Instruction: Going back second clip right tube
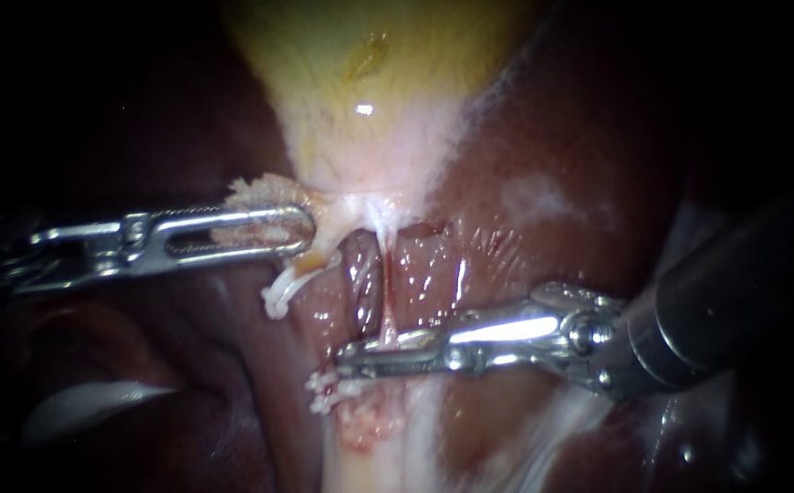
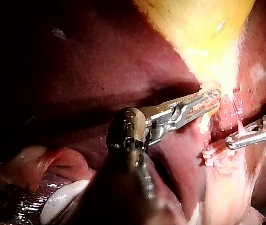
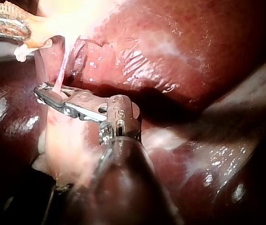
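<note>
The yellow gallbladder (image 1: 370, 73) narrows to a pale neck against the dark red liver (image 1: 543, 183). My left instrument (image 1: 304, 228) comes in from the left, and its slotted jaws are shut on pale frayed tissue at that neck (image 1: 265, 194). A thin reddish tube (image 1: 384, 306) runs down from the neck. My right instrument (image 1: 342, 358) reaches in from the right, with its jaws slightly open and the tube passing between them. The right wrist view shows the same tube (image 3: 58, 77) crossing between those jaws (image 3: 38, 92). I see no clip on the tube.
A white clip sits on the tissue below the left jaws. White clips on the tissue (image 1: 329, 394) stump lie under the right jaws, above a pale band (image 1: 370, 452). A whitish glistening lump (image 1: 87, 402) sits low on the left. Wet liver surrounds everything.
</note>
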Robot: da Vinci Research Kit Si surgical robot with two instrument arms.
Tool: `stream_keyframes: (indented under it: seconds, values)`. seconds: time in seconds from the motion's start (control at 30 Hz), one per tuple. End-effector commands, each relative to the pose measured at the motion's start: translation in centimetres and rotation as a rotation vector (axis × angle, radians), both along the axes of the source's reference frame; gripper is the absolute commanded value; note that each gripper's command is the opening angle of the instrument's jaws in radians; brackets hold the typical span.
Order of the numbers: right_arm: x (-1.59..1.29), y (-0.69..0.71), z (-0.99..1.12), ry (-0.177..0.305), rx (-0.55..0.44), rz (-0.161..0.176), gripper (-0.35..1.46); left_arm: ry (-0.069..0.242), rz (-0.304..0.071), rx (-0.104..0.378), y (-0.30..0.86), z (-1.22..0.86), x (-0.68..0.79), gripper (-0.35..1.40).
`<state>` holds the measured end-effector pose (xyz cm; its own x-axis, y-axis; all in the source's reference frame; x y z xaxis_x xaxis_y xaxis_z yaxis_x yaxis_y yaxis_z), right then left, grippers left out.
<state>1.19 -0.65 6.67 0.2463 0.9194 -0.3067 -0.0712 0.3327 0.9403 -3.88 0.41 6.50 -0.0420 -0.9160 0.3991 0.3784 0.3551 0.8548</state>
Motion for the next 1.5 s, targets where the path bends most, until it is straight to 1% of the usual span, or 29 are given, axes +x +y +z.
stream_keyframes:
  seconds: [0.03, 0.17, 0.2, 0.23, 0.27, 0.3, 0.37, 0.43, 0.5, 0.73, 1.13, 1.5]
  values:
    - [0.00, 0.00, 0.00, 0.000, 0.000, 0.000, -0.35, 0.000, 0.000, 0.000, 0.00, 0.00, 0.00, -0.35]
    - [0.00, 0.00, 0.01, 0.001, -0.006, -0.001, -0.35, 0.000, 0.000, 0.000, 0.00, 0.00, 0.00, -0.35]
    - [0.00, 0.00, 0.01, 0.000, -0.005, -0.005, -0.35, 0.000, 0.000, 0.000, 0.00, 0.00, 0.00, -0.35]
    - [0.00, 0.00, 0.01, 0.011, -0.014, -0.013, -0.35, 0.000, 0.000, 0.000, 0.00, 0.00, 0.00, -0.35]
    - [0.00, 0.00, 0.01, 0.019, -0.031, -0.012, -0.25, 0.000, 0.000, 0.000, 0.00, 0.00, 0.00, -0.35]
    - [0.01, 0.00, 0.02, 0.034, -0.077, -0.016, -0.01, 0.000, 0.000, 0.000, 0.00, 0.00, 0.00, -0.35]
    - [0.04, -0.01, 0.02, 0.058, -0.134, -0.014, 0.34, 0.000, 0.000, 0.000, 0.00, 0.00, 0.00, -0.35]
    - [0.09, -0.01, 0.03, 0.074, -0.163, -0.006, 0.46, 0.000, 0.000, 0.000, 0.00, 0.00, 0.00, -0.35]
    - [0.13, -0.03, 0.04, 0.084, -0.175, 0.002, 0.49, 0.000, 0.000, 0.000, 0.00, 0.00, 0.00, -0.35]
    - [0.18, -0.15, 0.14, 0.090, -0.226, -0.007, 0.50, 0.000, 0.000, 0.000, -0.01, 0.00, 0.00, -0.35]
    - [0.18, -0.15, 0.15, 0.094, -0.255, -0.012, 0.50, 0.000, 0.000, 0.000, -0.01, -0.01, 0.00, -0.35]
    - [0.18, -0.13, 0.19, 0.101, -0.301, -0.020, 0.50, 0.000, 0.000, 0.000, -0.01, -0.01, 0.00, -0.35]
